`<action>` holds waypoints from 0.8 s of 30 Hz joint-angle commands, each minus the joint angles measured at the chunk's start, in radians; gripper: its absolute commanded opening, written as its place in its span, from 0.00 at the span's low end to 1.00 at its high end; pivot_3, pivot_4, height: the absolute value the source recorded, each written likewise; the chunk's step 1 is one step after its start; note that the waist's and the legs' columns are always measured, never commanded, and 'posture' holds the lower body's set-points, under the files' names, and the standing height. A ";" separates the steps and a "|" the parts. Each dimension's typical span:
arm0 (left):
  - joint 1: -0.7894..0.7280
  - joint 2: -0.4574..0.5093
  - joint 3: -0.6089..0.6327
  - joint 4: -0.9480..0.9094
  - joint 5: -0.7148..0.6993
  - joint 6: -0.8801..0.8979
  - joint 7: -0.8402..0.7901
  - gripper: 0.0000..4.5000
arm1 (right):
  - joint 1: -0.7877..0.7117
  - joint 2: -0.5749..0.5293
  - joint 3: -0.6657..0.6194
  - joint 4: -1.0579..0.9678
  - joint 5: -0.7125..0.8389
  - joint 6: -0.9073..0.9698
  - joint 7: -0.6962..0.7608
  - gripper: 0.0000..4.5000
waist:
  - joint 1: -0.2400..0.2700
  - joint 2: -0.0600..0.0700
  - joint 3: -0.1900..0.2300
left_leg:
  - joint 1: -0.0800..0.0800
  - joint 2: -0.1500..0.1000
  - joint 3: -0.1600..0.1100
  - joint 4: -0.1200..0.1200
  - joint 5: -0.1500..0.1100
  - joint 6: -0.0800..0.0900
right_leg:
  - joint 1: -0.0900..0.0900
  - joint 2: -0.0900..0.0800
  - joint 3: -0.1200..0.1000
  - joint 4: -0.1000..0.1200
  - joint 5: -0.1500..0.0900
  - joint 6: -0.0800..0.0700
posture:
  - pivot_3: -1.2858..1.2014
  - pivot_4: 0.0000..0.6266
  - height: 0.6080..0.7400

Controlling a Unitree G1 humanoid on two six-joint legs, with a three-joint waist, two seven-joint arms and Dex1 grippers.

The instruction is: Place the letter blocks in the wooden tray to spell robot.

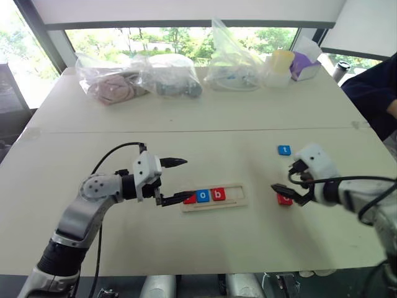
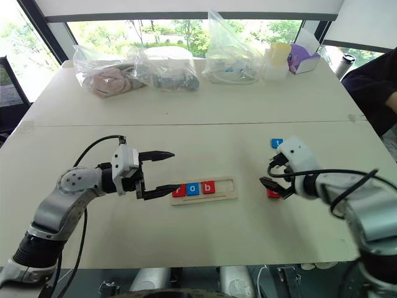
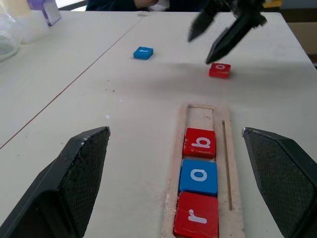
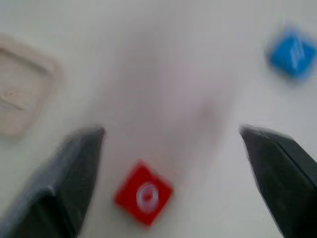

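Nearest the camera, the left gripper (image 1: 175, 181) reaches in from the left with its two black fingers spread wide and nothing between them, its lower finger at the left end of the wooden tray (image 1: 238, 202). That tray lies with its long axis running left to right across the white table (image 1: 198, 112). Its slot holds a red r block (image 3: 196, 222), a blue o block (image 3: 198, 176) and a red b block (image 3: 200, 142), side by side from the left end; the right part of the slot is bare.

On the right, the right gripper (image 2: 271, 173) hangs open and empty just above the red o block (image 4: 143, 192), which lies flat on the table, well apart from the tray's right end. A blue t block (image 1: 284, 149) sits farther back, also on the right. Both loose blocks lie far nearer the right arm, and the bare slot lies to that arm's left.
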 commanded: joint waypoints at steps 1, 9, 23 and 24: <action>0.002 0.009 0.023 -0.042 -0.006 0.002 0.011 1.00 | 0.014 -0.081 0.055 0.171 -0.053 -0.363 0.245 0.99 | -0.001 0.000 0.000 | 0.000 0.000 0.000 0.000 0.000 0.000 | 0.000 0.001 0.000 0.000 0.001 0.002 | 0.52 0.24 1.00; 0.031 0.027 0.047 -0.075 -0.017 0.013 0.034 1.00 | -0.065 -0.136 0.208 0.561 -0.168 -0.804 0.576 0.99 | -0.003 0.000 0.000 | 0.000 0.000 0.001 0.003 0.000 0.000 | 0.000 -0.001 0.001 0.001 0.000 -0.001 | 0.52 0.24 1.00; 0.085 0.069 0.096 -0.163 -0.096 0.078 0.025 1.00 | -0.114 -0.001 0.272 0.732 -0.250 -0.914 0.584 0.99 | -0.004 0.001 0.000 | 0.007 0.001 -0.001 0.003 0.000 0.000 | 0.005 -0.002 0.002 0.002 0.000 -0.002 | 0.52 0.24 1.00; 0.087 0.074 0.102 -0.168 -0.107 0.086 0.021 1.00 | -0.106 0.004 0.271 0.730 -0.254 -0.923 0.580 0.87 | -0.004 0.001 0.000 | 0.009 0.001 -0.001 0.003 0.000 0.000 | 0.006 -0.002 0.002 0.002 0.000 -0.003 | 0.52 0.24 1.00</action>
